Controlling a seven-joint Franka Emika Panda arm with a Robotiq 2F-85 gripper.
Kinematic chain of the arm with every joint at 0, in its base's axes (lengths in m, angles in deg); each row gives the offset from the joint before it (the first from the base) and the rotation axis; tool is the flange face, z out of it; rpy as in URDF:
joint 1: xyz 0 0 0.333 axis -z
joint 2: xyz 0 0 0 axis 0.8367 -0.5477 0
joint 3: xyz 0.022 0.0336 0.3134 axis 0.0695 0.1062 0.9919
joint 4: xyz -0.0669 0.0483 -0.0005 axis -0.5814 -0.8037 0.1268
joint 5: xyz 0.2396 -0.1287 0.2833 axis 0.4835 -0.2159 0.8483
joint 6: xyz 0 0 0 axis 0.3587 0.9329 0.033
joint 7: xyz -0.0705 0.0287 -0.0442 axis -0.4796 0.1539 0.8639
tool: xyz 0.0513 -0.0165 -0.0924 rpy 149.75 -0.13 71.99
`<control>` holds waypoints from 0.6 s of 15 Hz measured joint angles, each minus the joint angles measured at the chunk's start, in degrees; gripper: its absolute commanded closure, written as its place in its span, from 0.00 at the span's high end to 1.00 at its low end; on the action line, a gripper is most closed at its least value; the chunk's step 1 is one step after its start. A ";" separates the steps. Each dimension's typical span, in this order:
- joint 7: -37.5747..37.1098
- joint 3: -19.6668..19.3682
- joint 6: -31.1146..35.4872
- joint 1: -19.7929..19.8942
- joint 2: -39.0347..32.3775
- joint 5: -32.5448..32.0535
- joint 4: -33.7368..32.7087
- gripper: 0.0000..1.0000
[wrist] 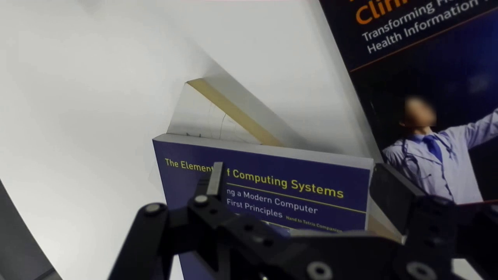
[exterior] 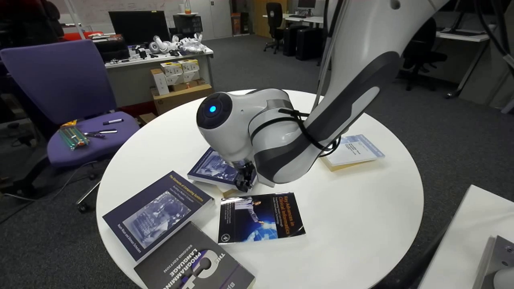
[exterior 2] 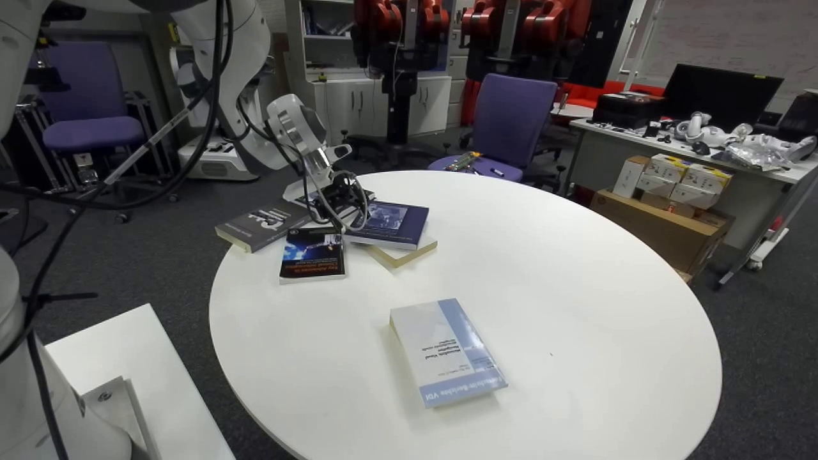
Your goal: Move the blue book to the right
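The step in hand seems to be the reach for a grip on the blue book [exterior 2: 396, 225], which lies on the white table [exterior: 353, 216] as the top of a stack of two, a lower book [wrist: 205, 118] jutting out from under it. The gripper [wrist: 297, 175] is over the side of the blue book that faces the informatics book [exterior: 261, 218], its fingers [wrist: 216, 181] spread wide and clamped on nothing: in the wrist view one crosses in front of the blue book's title, and the other stands just past the blue book's edge. Whether either touches the blue book cannot be told. The next move probably calls for getting that edge squarely between the fingers, closing them, then lifting a little so that the blue book comes away without dragging the lower book along. The informatics book is just beside the blue book, so the outer finger likely has little room to shift there. The pale book [exterior 2: 444, 351] is well apart from the blue book; which way counts as right, the pictures do not settle.
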 measured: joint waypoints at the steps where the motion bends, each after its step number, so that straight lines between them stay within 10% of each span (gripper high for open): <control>1: 0.00 -0.17 0.00 -0.03 -0.28 -0.11 -0.14 1.00; 9: 0.00 -0.49 0.00 -0.71 -3.04 -0.28 -2.76 1.00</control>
